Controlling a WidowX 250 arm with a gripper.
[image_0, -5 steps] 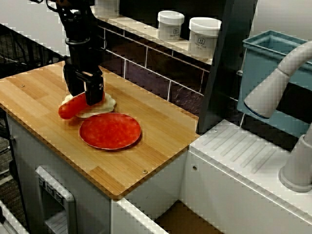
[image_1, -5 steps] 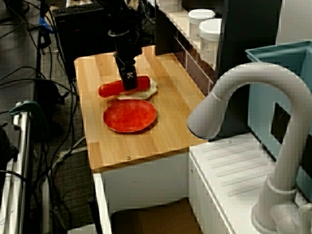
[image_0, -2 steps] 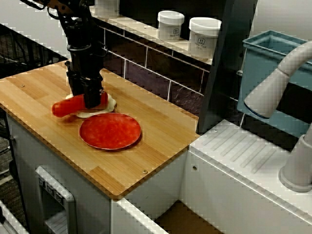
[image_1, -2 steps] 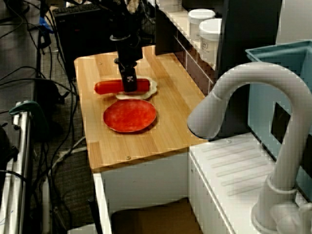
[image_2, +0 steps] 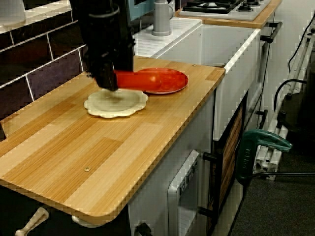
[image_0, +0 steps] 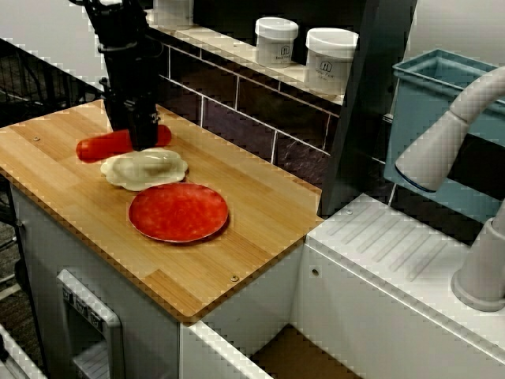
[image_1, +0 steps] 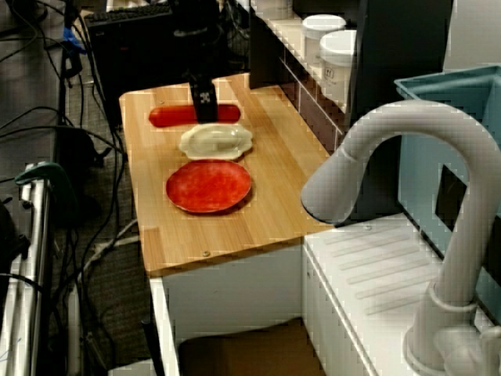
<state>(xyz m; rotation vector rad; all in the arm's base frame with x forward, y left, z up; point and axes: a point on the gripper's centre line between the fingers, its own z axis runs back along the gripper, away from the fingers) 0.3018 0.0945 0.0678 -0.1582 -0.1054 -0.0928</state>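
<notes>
On the wooden counter (image_0: 260, 201), the pincer (image_0: 144, 136) clamps a red sausage (image_0: 96, 147), hiding its middle.

the counter (image_0: 67, 185) lies open along its front edge. cream plate (image_0: 146, 168) and red plate (image_0: 178, 212) fill the middle; the tool (image_0: 143, 139), red sausage (image_0: 98, 147) and tiled wall (image_0: 237, 106) block the back.

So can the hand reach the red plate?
Probably yes: only the flat cream plate lies between the hand and the red plate. But it is shut on a long red thing, so grabbing looks unlikely.
</notes>
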